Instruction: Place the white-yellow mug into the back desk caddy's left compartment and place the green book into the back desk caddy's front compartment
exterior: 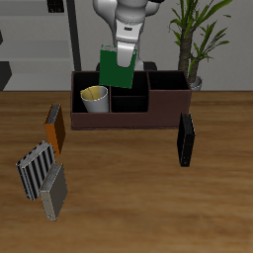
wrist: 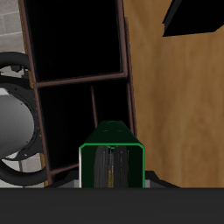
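Green book (exterior: 116,67) hanging over the back desk caddy (exterior: 168,107), clamped in the end effector (exterior: 125,61).

The exterior view shows the book held upright, long axis roughly vertical and a bit tilted, right above the caddy's middle cells, with the white-yellow mug (exterior: 94,99) already sitting in the left compartment (exterior: 95,111) just beside and below the end effector. The wrist view looks straight down the book's top edge (wrist: 111,161): green cover wrapping dark-looking pages, dark boxy wooden partitions underneath, and the mug's rounded off-white side (wrist: 16,124) next to it. The counter (exterior: 128,188) is plain wood grain.
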Controlling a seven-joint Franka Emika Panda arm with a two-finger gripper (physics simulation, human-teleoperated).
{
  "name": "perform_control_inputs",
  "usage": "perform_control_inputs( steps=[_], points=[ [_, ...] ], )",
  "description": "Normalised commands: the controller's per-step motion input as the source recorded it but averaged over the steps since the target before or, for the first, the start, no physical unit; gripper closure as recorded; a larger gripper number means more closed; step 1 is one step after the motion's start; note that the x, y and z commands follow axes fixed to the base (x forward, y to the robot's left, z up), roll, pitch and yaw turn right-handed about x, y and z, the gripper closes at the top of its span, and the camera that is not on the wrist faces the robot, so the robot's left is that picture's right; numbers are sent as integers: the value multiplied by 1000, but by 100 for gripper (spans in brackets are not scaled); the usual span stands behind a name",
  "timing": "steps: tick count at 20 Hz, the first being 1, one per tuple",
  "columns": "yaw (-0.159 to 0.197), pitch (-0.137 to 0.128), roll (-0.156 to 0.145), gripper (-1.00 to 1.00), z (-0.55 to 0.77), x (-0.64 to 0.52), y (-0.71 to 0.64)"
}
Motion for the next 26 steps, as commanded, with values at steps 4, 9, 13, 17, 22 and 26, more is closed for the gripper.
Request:
perform_control_inputs(
  steps=[4,9,13,17,22,26],
  points=[
    [34,12,25,100,-108,12,154],
    [25,8,13,100,-103,64,94],
    [11,6,-2,100,-95,31,-25],
    [19,13,5,100,-100,18,14],
    [6,10,21,100,-98,11,111],
    [15,17,14,100,-91,-13,91]
  ],
)
